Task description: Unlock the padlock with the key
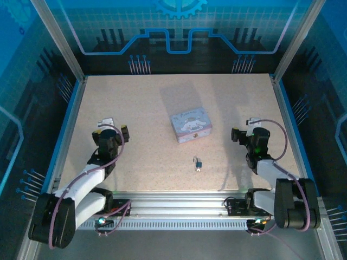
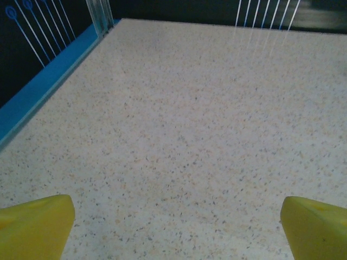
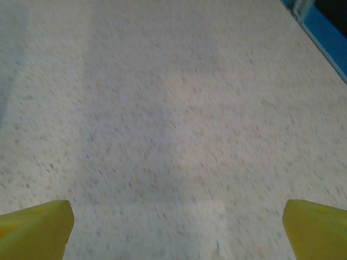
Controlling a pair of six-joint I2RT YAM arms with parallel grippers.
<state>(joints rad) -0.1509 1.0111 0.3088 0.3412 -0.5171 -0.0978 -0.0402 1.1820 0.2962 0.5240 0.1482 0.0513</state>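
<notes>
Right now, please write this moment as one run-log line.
left gripper: open, empty | right gripper: open, empty | padlock: on table, untouched | tin: beyond padlock

Tin (image 1: 191, 125) near the middle of the surface (image 1: 135, 103), padlock (image 1: 198, 163) before it.
The padlock lies apart from the tin, toward the arms; left pincer (image 1: 113, 126) well left of both, right pincer (image 1: 245, 129) right.

Matt speckled tabletop (image 2: 179, 135), metal padlock (image 1: 199, 162)
</notes>
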